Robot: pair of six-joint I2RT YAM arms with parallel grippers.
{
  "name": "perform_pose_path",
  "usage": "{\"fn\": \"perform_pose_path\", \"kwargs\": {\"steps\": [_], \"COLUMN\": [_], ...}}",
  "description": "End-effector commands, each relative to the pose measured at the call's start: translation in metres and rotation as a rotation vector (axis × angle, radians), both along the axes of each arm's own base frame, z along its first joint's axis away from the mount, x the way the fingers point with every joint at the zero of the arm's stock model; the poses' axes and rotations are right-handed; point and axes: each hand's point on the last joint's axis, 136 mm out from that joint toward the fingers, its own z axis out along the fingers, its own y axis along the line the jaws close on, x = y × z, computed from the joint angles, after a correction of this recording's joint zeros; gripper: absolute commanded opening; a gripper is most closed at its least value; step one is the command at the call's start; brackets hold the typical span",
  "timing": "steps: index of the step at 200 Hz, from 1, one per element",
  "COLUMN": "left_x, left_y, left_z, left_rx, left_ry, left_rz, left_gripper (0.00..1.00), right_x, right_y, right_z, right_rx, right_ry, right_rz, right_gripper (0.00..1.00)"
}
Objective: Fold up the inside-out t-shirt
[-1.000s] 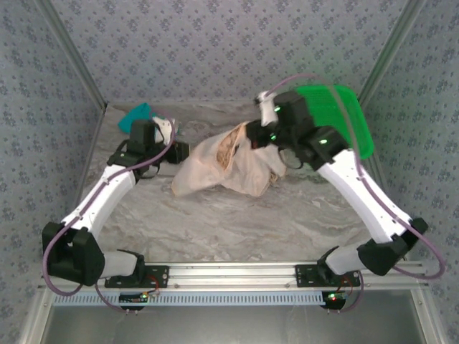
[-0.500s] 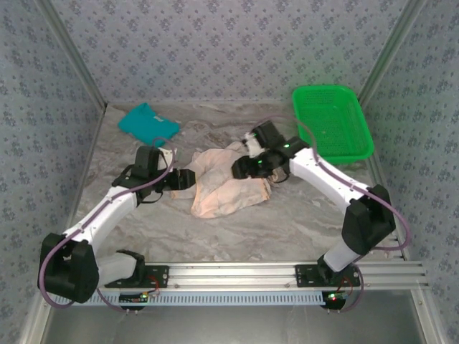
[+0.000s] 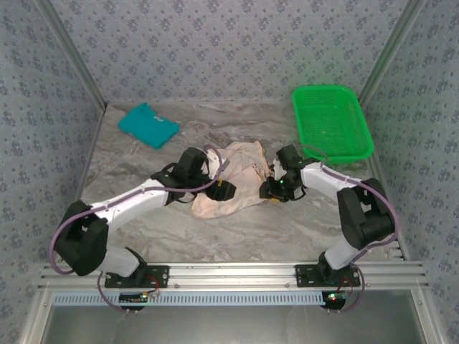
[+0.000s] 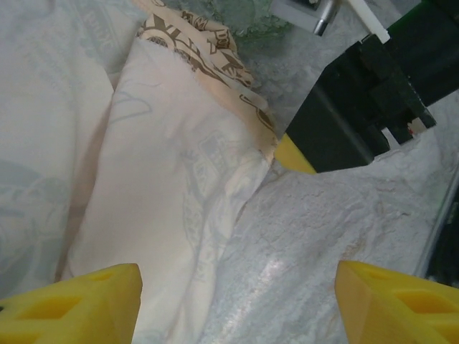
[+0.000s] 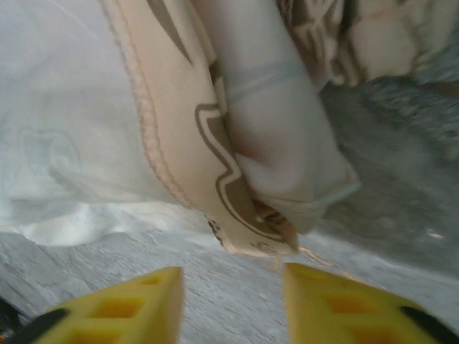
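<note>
Top external view: the inside-out t-shirt (image 3: 237,179) lies crumpled on the table (image 3: 215,229) between the grippers. The left gripper (image 4: 237,301) gapes wide over its edge; the right gripper (image 5: 233,301) stands narrower, apparently empty.

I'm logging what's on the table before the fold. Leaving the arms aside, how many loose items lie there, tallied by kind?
Shirts: 2 (peach inside-out t-shirt, teal folded shirt)
Baskets: 1 (green basket)
Total: 3
</note>
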Motion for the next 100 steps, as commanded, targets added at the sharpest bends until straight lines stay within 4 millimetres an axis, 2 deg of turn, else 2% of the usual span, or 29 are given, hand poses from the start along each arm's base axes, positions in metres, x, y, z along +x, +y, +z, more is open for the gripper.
{"fn": "perform_pose_path", "kwargs": {"steps": [1,10,23,45,65,68,75,78,87,100], "left_x": [0.011,0.01,0.008,-0.001,-0.005,-0.004,-0.004,-0.004,-0.005,-0.004], "left_y": [-0.015,-0.019,-0.025,-0.03,-0.029,-0.029,-0.028,-0.029,-0.029,-0.029], "left_z": [0.011,0.009,0.006,0.007,0.005,0.005,0.004,0.003,-0.003,-0.011], "left_rx": [-0.032,-0.03,-0.028,-0.049,-0.036,-0.03,-0.02,-0.016,0.008,0.054], "left_ry": [-0.125,-0.14,-0.177,-0.261,-0.366,-0.379,-0.399,-0.409,-0.43,-0.449], "left_rz": [-0.075,-0.115,-0.177,-0.279,-0.338,-0.337,-0.345,-0.354,-0.385,-0.408], "left_gripper": [0.73,0.73,0.73,0.74,0.75,0.75,0.75,0.75,0.76,0.75], "right_x": [0.008,0.012,0.014,0.008,0.009,0.009,0.009,0.009,0.011,0.014], "right_y": [0.015,0.014,0.018,0.025,-0.004,-0.009,-0.015,-0.017,-0.019,-0.013], "right_z": [-0.001,0.0,0.009,0.032,0.03,0.028,0.025,0.022,0.015,0.008], "right_rx": [0.05,0.054,0.075,0.103,-0.007,-0.017,-0.023,-0.025,-0.023,0.004], "right_ry": [-0.037,-0.057,-0.091,-0.15,-0.15,-0.141,-0.124,-0.118,-0.102,-0.091], "right_rz": [0.01,0.022,0.054,0.106,-0.004,-0.019,-0.043,-0.052,-0.071,-0.071], "right_gripper": [0.27,0.12,0.0,0.0,0.0,0.07,0.33,0.39,0.42,0.42]}}
